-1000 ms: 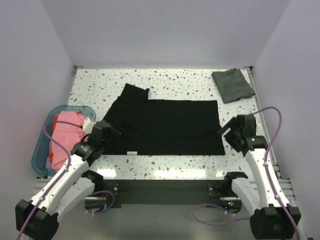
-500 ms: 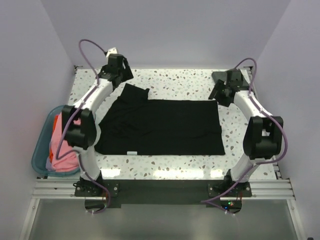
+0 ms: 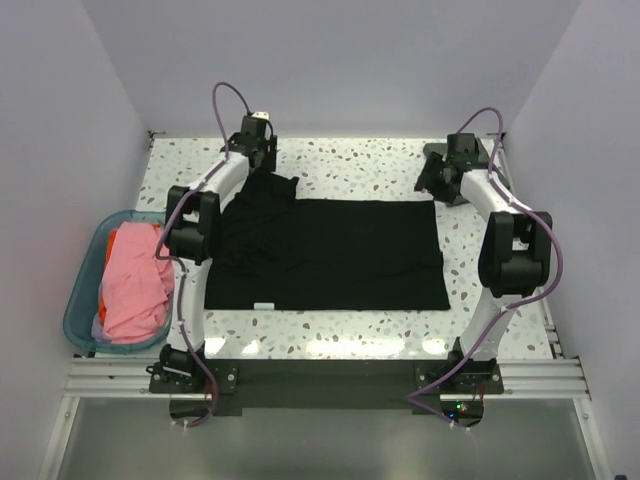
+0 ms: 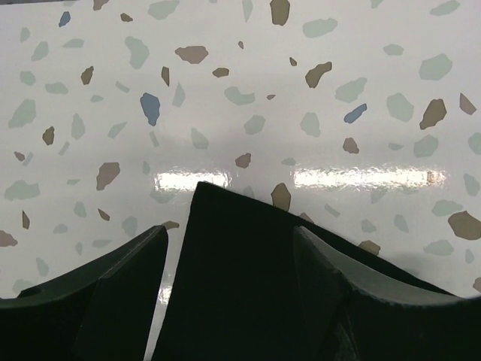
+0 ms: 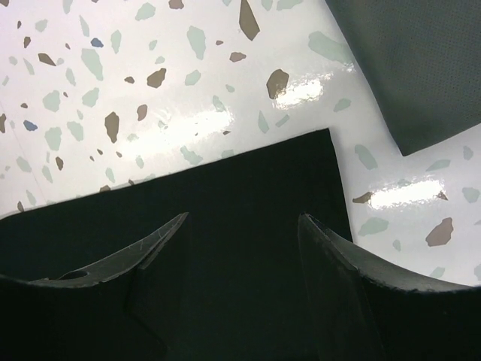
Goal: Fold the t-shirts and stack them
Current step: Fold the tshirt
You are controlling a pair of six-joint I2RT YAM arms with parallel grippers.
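A large black t-shirt (image 3: 330, 255) lies spread flat on the speckled table, with its white neck label (image 3: 264, 305) at the near edge. My left gripper (image 3: 262, 172) is open over the far left sleeve; in the left wrist view the sleeve's corner (image 4: 233, 301) lies between the open fingers of that gripper (image 4: 231, 229). My right gripper (image 3: 433, 192) is open over the shirt's far right corner (image 5: 293, 169), its fingers astride the cloth (image 5: 243, 218). A folded dark grey-green shirt (image 5: 421, 68) lies just beyond, mostly hidden by the right arm in the top view.
A translucent teal tub (image 3: 82, 300) at the left edge holds a pink shirt (image 3: 135, 290) and an orange-red one (image 3: 125, 238). White walls enclose the table on three sides. Both arms stretch along the shirt's left and right sides.
Both arms have swung from the shirt's near corners out to its far edge. Over the last half second the left gripper shifted right onto the sleeve, and the right gripper barely moved.
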